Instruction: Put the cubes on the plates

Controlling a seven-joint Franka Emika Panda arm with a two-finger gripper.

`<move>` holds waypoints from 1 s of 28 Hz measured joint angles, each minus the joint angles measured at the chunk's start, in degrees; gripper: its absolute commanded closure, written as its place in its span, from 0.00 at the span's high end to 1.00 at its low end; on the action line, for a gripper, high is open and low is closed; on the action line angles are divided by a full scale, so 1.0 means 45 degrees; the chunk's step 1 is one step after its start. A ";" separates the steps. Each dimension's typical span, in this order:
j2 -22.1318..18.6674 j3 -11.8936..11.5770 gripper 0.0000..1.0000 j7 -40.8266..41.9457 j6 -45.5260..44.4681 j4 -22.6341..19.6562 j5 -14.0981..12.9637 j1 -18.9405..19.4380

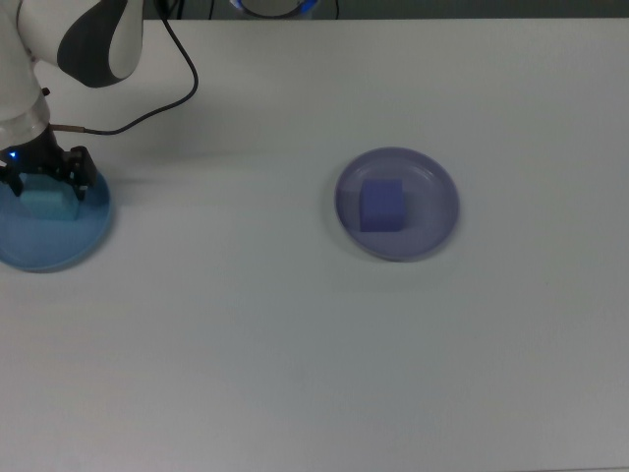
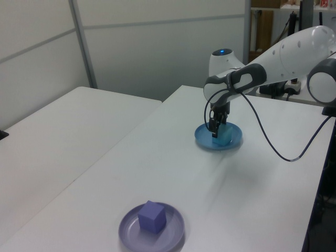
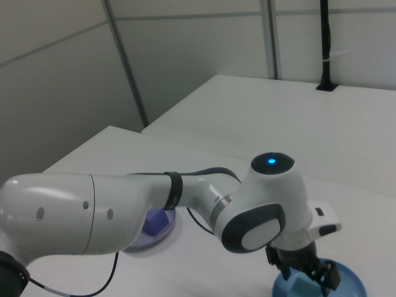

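Where the claw (image 1: pixel 45 177) spreads, cyan cube (image 1: pixel 44 204) between, on blue plate (image 1: pixel 39 246)

No legible text, label, brand mark, number or sign appears in the top view, the left view or the right view; no surface shown in them carries any readable marking.

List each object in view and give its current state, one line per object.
Cyan cube: on the blue plate, between the gripper's fingers.
Blue plate: holds the cyan cube.
Purple cube: resting on the lavender plate.
Lavender plate: holds the purple cube.
Gripper: open, straddling the cyan cube.
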State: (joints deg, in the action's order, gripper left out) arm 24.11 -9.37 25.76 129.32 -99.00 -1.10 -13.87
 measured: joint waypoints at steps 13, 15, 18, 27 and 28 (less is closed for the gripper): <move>-0.2269 0.0068 1.00 -0.0203 -0.3582 0.1247 -0.0918 0.0813; -0.2860 0.0076 1.00 -0.0846 -0.4085 0.1244 -0.0933 0.1226; -0.3608 0.0121 1.00 -0.2485 -0.4532 0.1203 -0.0911 0.2042; -0.4093 0.2633 1.00 -0.7596 -0.5575 0.1021 0.0881 0.2701; -0.4092 0.2943 1.00 -0.8095 -0.5665 0.0954 0.1094 0.2724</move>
State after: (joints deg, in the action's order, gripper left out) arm 5.70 3.87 -10.67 103.83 -94.70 3.82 -1.61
